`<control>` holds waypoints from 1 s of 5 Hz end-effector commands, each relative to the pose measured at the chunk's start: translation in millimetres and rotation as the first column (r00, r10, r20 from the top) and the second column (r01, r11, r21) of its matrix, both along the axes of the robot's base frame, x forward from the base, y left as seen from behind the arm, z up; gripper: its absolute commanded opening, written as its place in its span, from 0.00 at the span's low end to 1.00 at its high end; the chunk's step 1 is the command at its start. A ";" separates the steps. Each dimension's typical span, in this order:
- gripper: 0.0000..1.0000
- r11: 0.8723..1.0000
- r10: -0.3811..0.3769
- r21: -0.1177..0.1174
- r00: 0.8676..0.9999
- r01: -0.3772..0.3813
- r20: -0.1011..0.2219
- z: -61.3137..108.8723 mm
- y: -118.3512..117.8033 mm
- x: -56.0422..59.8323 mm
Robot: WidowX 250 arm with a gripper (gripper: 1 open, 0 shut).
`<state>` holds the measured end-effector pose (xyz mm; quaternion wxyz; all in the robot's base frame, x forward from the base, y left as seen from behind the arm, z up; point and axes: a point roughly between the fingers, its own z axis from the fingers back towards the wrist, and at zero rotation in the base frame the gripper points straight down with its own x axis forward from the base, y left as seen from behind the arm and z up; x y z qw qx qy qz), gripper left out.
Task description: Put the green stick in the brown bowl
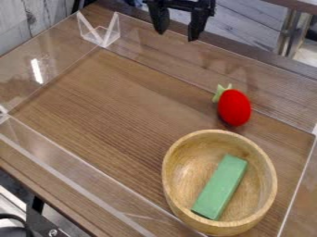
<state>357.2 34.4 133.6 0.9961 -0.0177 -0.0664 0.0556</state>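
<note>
Green and flat, the stick (218,188) is seen inside the bowl (181,184), resting on its bottom and tilted toward the right wall. The gripper (177,30) is held wide apart at the top edge, with nothing between its fingertips; the arm above is cut off by the frame. Part of the dark cabling (15,225) is cropped at the lower left. The red toy (233,109) is placed behind the bowl, apart from it. No writing can be made out.
</note>
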 end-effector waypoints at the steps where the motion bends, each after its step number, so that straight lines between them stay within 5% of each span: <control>1: 1.00 1.000 0.030 -0.001 0.999 -0.030 0.025 6.3 -9.7 4.5; 2: 1.00 0.999 0.038 -0.012 0.999 -0.038 -0.018 -6.8 -32.5 -6.2; 3: 1.00 0.998 0.064 -0.025 0.997 -0.065 -0.034 -21.1 -57.7 -30.5; 5: 1.00 0.995 0.087 -0.047 0.996 -0.089 -0.034 -29.3 -100.0 -78.8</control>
